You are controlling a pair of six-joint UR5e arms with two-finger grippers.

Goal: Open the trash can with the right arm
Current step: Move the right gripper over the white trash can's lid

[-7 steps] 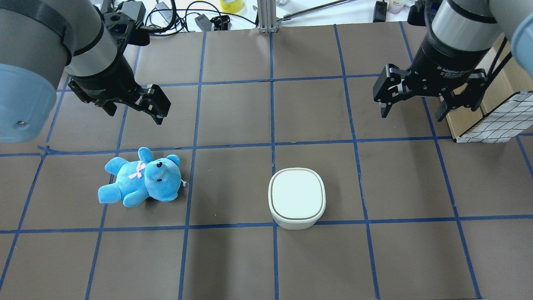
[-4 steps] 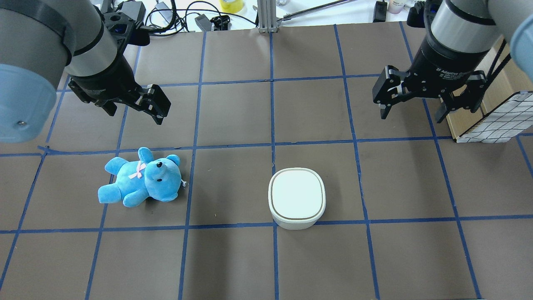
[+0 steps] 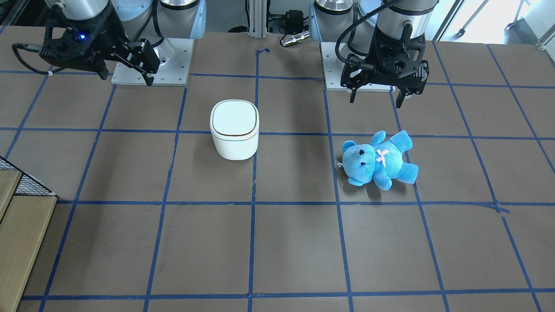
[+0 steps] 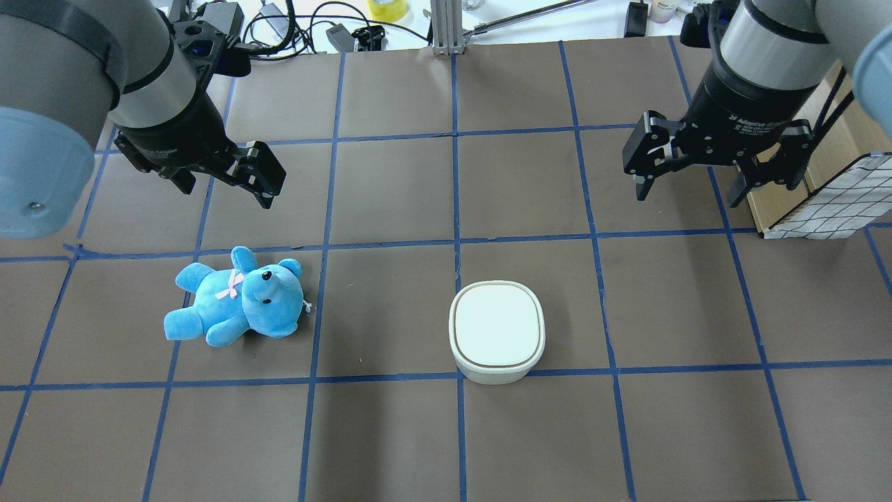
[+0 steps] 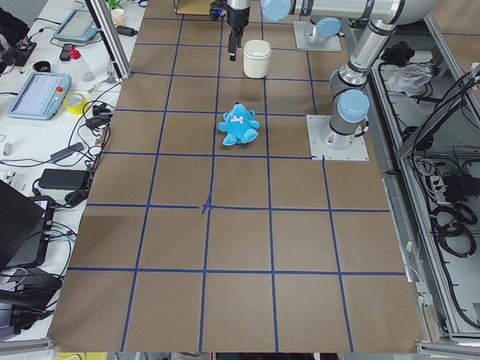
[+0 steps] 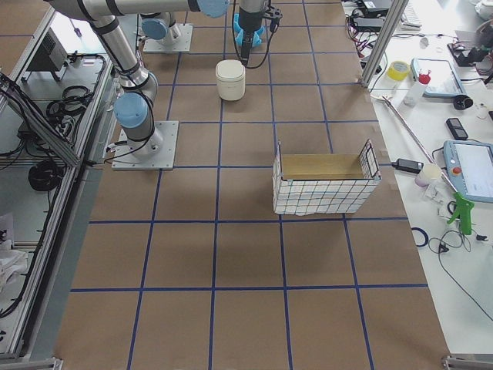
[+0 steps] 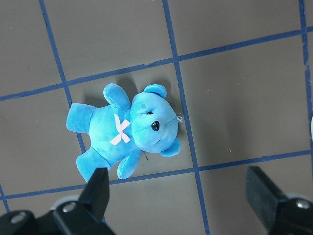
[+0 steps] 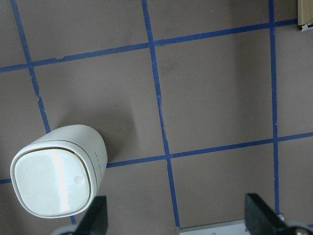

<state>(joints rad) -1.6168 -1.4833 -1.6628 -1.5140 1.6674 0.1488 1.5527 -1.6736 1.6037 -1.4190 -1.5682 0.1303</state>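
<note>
Compared with a second ago, nothing on the left is changed: the black two-finger left gripper (image 4: 226, 187) is held at the same spot, and the blue plush teddy bear with a pink ribbon (image 4: 237, 307) is lying on its back as before on the brown table marked with a blue tape grid (image 4: 390, 432). The small white rounded-square plastic trash can (image 4: 497, 331) is unmoved right of the table's middle, its lid shut. Only the black right gripper with the blue light (image 4: 690, 196) is shifted slightly. The left gripper's jaws are spread wide above the bear, with nothing held or touched. The right gripper's jaws are likewise spread wide and empty, kept well apart from the trash can and beside the wire basket with a checked white liner (image 4: 836, 202).
</note>
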